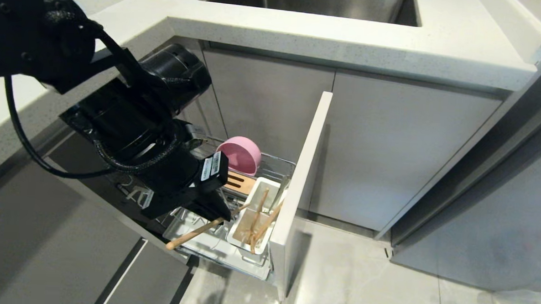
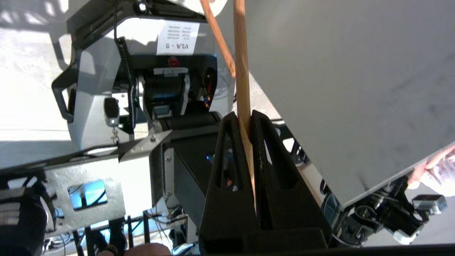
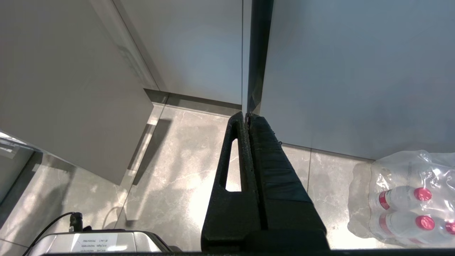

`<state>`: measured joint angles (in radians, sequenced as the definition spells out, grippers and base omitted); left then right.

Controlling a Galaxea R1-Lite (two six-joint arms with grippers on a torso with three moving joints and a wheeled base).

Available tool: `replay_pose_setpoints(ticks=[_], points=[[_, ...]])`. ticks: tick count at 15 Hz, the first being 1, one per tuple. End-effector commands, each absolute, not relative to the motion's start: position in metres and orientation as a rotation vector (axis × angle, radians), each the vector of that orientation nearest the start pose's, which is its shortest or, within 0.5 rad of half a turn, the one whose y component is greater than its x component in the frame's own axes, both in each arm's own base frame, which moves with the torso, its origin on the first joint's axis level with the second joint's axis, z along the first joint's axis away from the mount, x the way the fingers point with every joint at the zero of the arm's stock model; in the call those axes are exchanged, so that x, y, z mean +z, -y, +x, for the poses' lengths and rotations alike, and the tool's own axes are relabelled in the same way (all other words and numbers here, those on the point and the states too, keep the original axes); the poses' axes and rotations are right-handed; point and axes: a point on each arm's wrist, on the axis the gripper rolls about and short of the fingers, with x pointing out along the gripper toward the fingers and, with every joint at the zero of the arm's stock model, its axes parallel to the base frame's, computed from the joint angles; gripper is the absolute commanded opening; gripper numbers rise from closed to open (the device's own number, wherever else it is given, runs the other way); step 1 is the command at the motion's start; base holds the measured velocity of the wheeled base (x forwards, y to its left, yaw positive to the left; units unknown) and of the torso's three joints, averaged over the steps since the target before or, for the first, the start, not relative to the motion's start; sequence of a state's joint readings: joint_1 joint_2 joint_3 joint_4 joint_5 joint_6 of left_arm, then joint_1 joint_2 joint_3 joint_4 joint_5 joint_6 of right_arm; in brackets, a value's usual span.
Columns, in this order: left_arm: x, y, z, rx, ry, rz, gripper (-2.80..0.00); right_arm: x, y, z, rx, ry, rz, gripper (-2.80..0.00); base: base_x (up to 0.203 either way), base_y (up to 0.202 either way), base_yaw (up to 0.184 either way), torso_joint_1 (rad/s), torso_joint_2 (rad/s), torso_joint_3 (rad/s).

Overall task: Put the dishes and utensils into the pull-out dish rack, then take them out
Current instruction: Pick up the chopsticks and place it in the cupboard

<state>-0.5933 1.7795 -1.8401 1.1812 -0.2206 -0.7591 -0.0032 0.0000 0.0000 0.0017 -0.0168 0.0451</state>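
Nearest, one chopstick (image 2: 242,71) is pinched by the left gripper (image 1: 213,209) at nine o'clock of the caddy (image 1: 255,215). Bowl (image 1: 240,154) is racked; right gripper (image 3: 247,119) fingers pressed together, parked.

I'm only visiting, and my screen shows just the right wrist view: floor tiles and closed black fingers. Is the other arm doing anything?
Observer: Yes. The left gripper is shut on one chopstick.
Operator: Where is it?
Observer: Over the pulled-out rack under the counter, next to the white caddy.
Operator: Anything else in that rack?
Observer: A pink bowl stands on edge at the back, and other sticks lean in the caddy.
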Motion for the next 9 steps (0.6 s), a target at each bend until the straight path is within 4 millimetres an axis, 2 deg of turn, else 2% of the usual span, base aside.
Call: replay_pose_setpoints(ticks=[1, 9], points=[[0.292, 0.158, 0.223, -0.256, -1.325, -0.434, -2.8, 0.075, 0.0, -0.023, -0.02, -0.003, 0.045, -2.8, 0.0, 0.0, 0.0, 0.0, 0.0, 0.0], [0.263, 0.173, 0.247, -0.135, -1.404, -0.424, -2.8, 0.075, 0.0, -0.023, -0.02, -0.003, 0.045, -2.8, 0.0, 0.0, 0.0, 0.0, 0.0, 0.0]])
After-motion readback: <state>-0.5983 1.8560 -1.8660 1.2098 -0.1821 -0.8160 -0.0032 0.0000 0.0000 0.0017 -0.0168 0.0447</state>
